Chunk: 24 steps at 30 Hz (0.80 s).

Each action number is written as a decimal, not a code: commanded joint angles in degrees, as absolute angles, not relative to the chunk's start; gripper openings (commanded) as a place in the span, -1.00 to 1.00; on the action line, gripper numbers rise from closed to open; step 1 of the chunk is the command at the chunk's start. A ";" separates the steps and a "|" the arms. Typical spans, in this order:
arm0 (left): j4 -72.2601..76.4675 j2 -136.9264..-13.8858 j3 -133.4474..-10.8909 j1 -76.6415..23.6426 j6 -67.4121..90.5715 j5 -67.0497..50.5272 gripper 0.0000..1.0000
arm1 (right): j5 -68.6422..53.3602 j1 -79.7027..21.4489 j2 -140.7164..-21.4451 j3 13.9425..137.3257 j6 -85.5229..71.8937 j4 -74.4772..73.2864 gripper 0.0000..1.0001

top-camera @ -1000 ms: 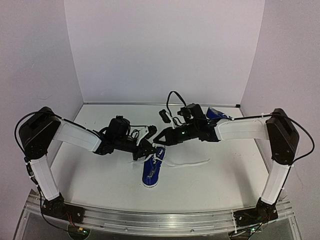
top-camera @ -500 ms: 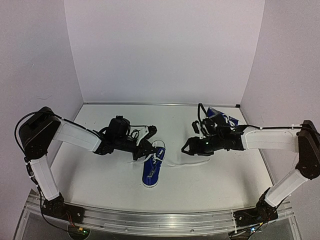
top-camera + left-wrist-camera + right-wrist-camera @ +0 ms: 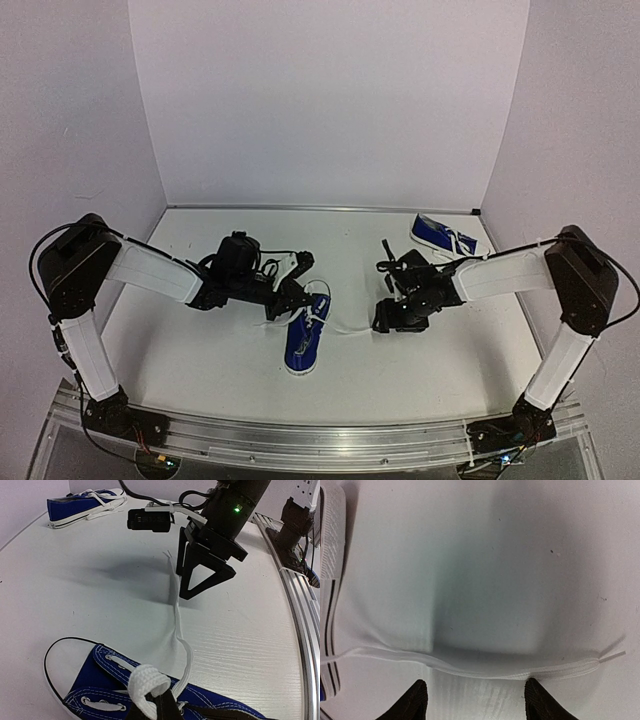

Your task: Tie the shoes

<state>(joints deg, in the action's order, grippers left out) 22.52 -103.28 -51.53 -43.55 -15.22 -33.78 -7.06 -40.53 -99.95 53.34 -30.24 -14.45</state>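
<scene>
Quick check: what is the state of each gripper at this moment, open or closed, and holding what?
Left gripper: closed on the lace loop of the near shoe.
Right gripper: open, holding nothing, just above the loose lace end.

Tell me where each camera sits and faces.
Top: above and behind the robot, looking down on the table; left arm and right arm show.
Left wrist: low over the near shoe, facing the right end effector; own fingers pinch its lace.
Right wrist: straight down on the lace; own open fingertips at bottom.
Shared: both wrist views show the lace.
</scene>
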 commanded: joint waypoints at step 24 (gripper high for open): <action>23.65 -103.89 -52.88 -44.69 -18.23 -33.44 -1.00 | -2.42 -41.02 -113.43 67.67 -24.49 -14.74 -1.00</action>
<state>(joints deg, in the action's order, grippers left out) 22.52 -103.48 -51.53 -44.09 -16.61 -33.71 -3.05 -40.70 -112.12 65.74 -26.23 -10.63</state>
